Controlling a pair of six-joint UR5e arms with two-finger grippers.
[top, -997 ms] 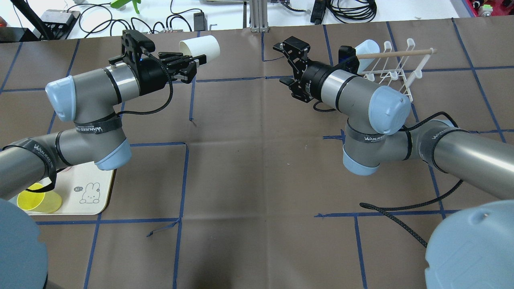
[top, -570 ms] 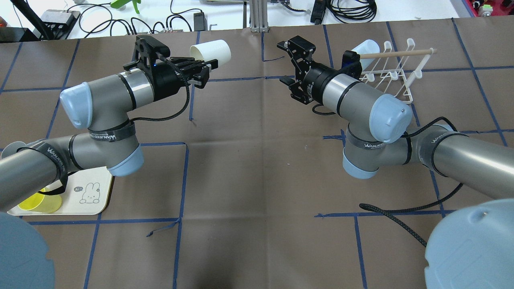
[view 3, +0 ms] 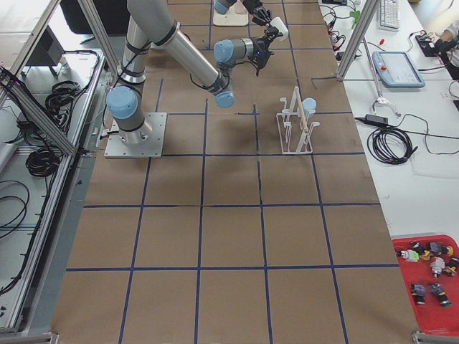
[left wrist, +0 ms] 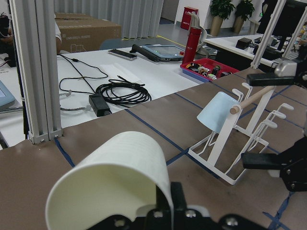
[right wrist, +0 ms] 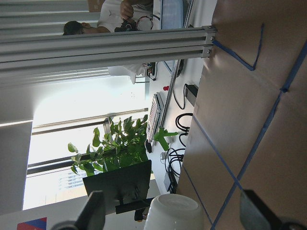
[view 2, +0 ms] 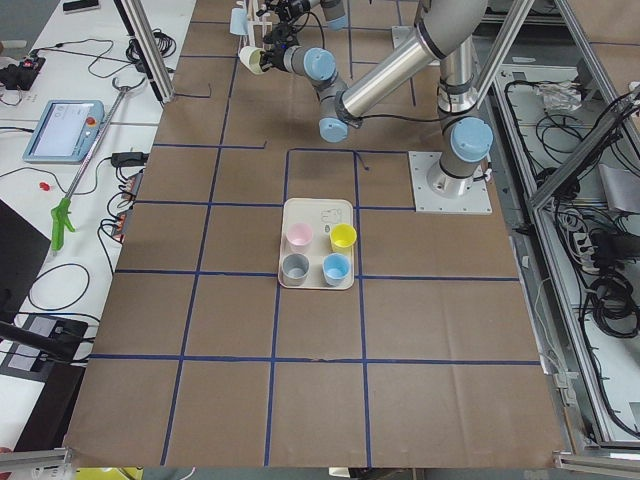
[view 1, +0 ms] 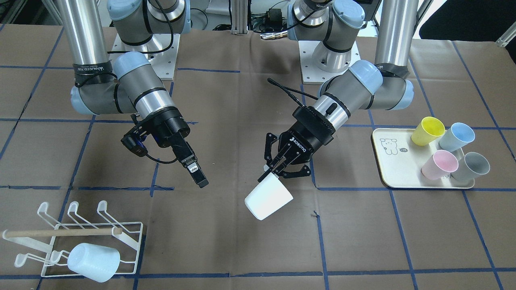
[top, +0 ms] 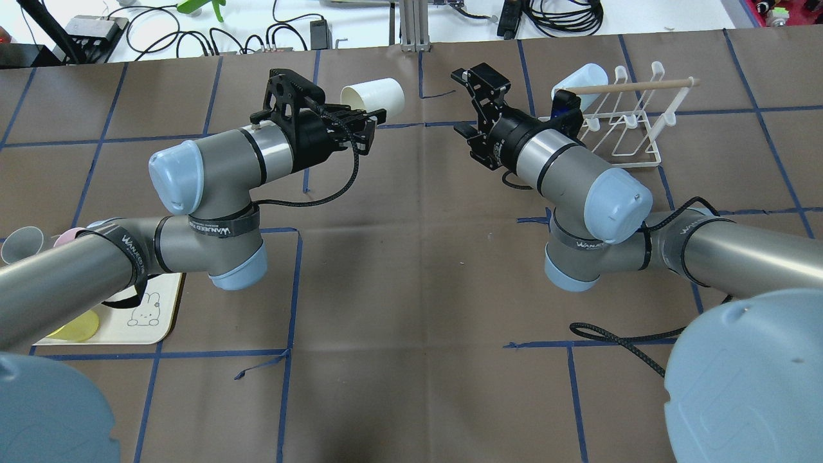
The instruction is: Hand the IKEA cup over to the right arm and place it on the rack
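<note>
The IKEA cup (view 1: pixel 268 200) hangs above the table (view 1: pixel 242 249), well apart from the rack (view 1: pixel 60 232). The left gripper (view 1: pixel 271 171) pinches its thin rim, while the right gripper (top: pixel 458 101) stands spread and empty nearby. The cup looks light, stiff and smooth, so its tapered wall may slip. The free base end seems the best hold.

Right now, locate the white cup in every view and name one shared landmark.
Front-facing: white cup at centre, held by the left gripper.
Overhead: top, left of centre.
Exterior left: top edge, tiny.
Exterior right: top edge, tiny.
Left wrist: fills the lower left.
Right wrist: bottom centre.
Landmark: the rack, which is absent from the right wrist view.
</note>
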